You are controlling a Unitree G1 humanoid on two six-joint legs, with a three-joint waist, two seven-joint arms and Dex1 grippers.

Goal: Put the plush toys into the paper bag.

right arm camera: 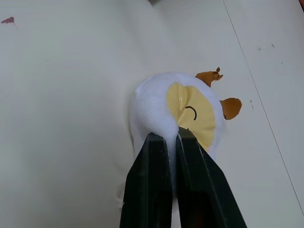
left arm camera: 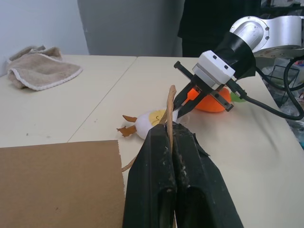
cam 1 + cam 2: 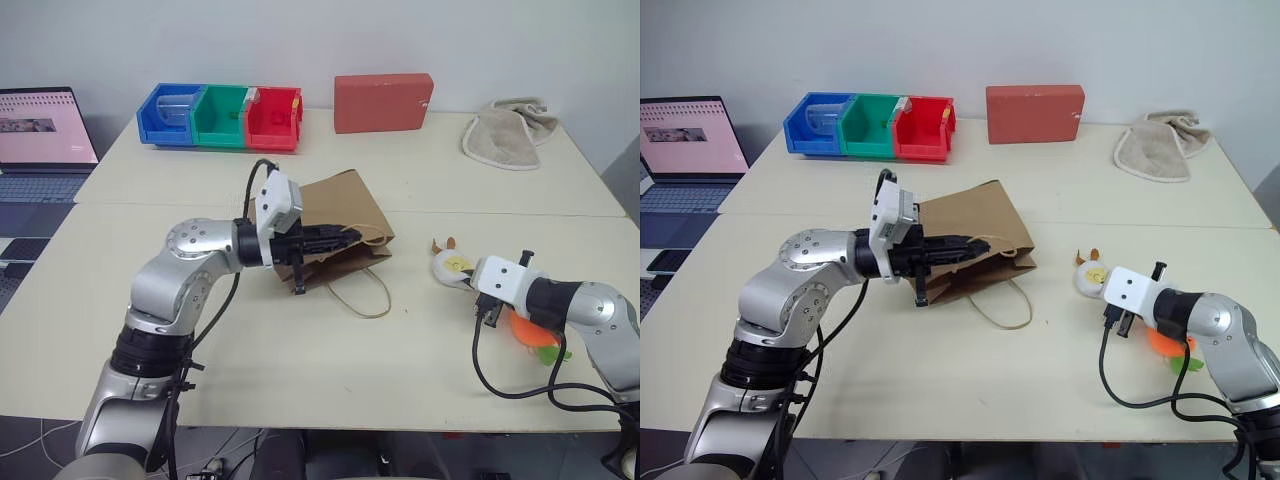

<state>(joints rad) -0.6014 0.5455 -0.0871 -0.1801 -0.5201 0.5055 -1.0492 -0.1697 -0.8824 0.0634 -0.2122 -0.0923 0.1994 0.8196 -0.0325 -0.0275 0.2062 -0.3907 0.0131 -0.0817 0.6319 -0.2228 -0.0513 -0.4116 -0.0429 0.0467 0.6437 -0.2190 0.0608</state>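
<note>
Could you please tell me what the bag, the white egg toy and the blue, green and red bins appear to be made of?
Paper bag: matte brown kraft paper, creased, with twisted loop handles. White egg toy: soft white plush, dented where the right gripper pinches it; its yellow face looks smoother, perhaps printed fabric. Bins: likely moulded plastic, with smooth, rigid, evenly coloured walls.

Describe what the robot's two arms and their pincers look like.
Both arms are silver-grey metal with rounded joints and black bands. Each wrist carries a white boxy block, and loose black cables loop alongside. The left pincer and right pincer each have two tapered black fingers.
</note>
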